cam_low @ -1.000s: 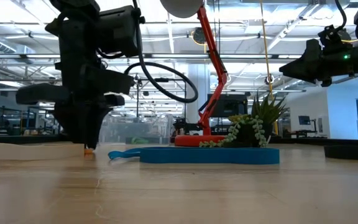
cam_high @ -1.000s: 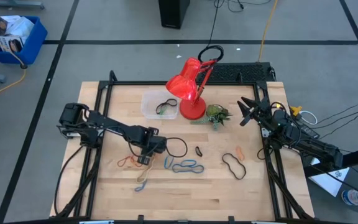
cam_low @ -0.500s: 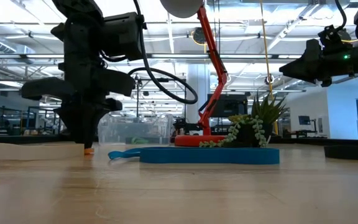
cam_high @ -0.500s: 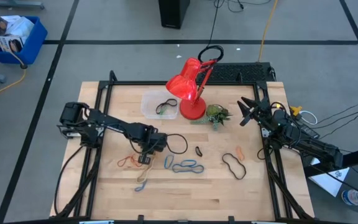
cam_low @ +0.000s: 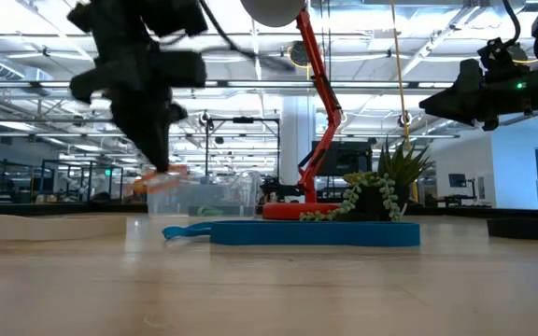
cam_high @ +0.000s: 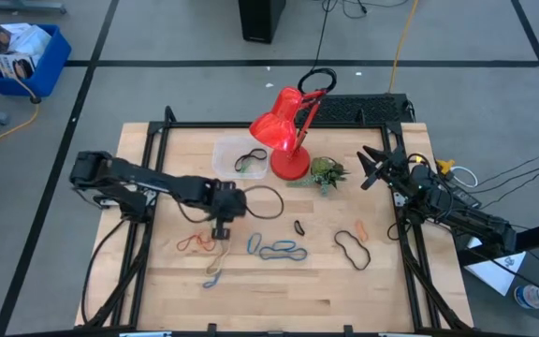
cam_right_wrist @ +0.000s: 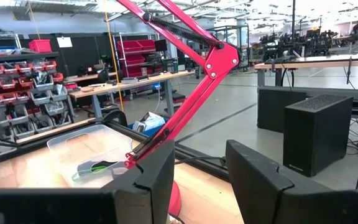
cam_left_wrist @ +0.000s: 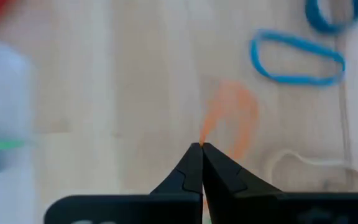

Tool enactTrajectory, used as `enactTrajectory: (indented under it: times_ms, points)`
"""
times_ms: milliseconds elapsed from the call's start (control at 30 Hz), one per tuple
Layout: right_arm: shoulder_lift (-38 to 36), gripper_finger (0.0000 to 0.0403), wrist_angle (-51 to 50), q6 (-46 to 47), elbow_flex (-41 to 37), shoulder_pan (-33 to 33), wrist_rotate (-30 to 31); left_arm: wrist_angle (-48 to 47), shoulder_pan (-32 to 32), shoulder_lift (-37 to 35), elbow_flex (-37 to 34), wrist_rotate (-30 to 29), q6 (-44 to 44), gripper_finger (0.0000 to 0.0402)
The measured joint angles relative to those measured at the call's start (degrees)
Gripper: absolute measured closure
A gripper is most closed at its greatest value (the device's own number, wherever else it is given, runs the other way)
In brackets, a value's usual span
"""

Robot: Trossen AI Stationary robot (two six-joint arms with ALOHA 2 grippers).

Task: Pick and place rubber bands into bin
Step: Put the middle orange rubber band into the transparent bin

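Note:
My left gripper [cam_high: 221, 231] hangs above the table's middle left, between the bin and the loose bands. It is shut on an orange rubber band [cam_low: 162, 174], which also shows in the left wrist view [cam_left_wrist: 230, 118]. The clear bin [cam_high: 225, 161] stands on the table beyond it, with a dark band [cam_high: 249, 159] inside. Another orange band [cam_high: 195, 244], blue bands [cam_high: 279, 250], a tan and a blue-grey band [cam_high: 214, 273], a large black band [cam_high: 352, 249], a small black one [cam_high: 299, 227] and an orange one [cam_high: 361, 227] lie flat on the table. My right gripper [cam_high: 367, 169] waits open in the air at the far right. My left gripper pinches the orange band at one end of its loop [cam_left_wrist: 204, 138], between the free ends of its two fingers. The fingers come from above, pointing down at a slight slant. The rest of the loop sticks out beyond the tips, lifted clear of the table.
A red desk lamp [cam_high: 284, 131] stands just right of the bin, its shade over the bin's right end. A small green plant [cam_high: 326, 173] stands right of the lamp's base. My left arm's black cable [cam_high: 266, 200] loops beside the gripper. Black frame rails run along the table's edges.
My left gripper has gone up from the table top and a little toward the far edge and the bin. It has taken the orange band along, which now hangs clear of the table at about the height of the bin's rim.

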Motion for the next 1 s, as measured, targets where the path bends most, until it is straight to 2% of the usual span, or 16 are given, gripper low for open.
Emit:
enactTrajectory:
  times_ms: [167, 400, 500, 767, 1000]
  points:
    - [0.00, 0.0261, -0.02, 0.00, 0.02, -0.02, 0.00, -1.25, 0.01, -9.51, 0.00, -7.06, -1.46, 0.0399]
    - [0.02, 0.0261, 0.00, 0.00, 0.01, -0.01, 0.02, -1.30, 0.03, -22.22, 0.00, -27.71, -6.24, 0.0400]
    - [0.02, 0.0261, -0.02, 0.00, 0.01, -0.02, 0.02, -1.28, 0.03, -25.96, 0.02, -33.73, -8.00, 0.0400]
    - [0.02, 0.0261, 0.00, -0.26, 0.02, -0.02, 0.09, 4.23, 2.62, -27.17, 0.09, -41.21, -8.53, 0.0401]
    - [0.03, 0.0261, 0.02, -0.42, 0.01, -0.02, 0.15, 7.76, 11.25, -20.79, 0.14, -40.01, -5.50, 0.0401]
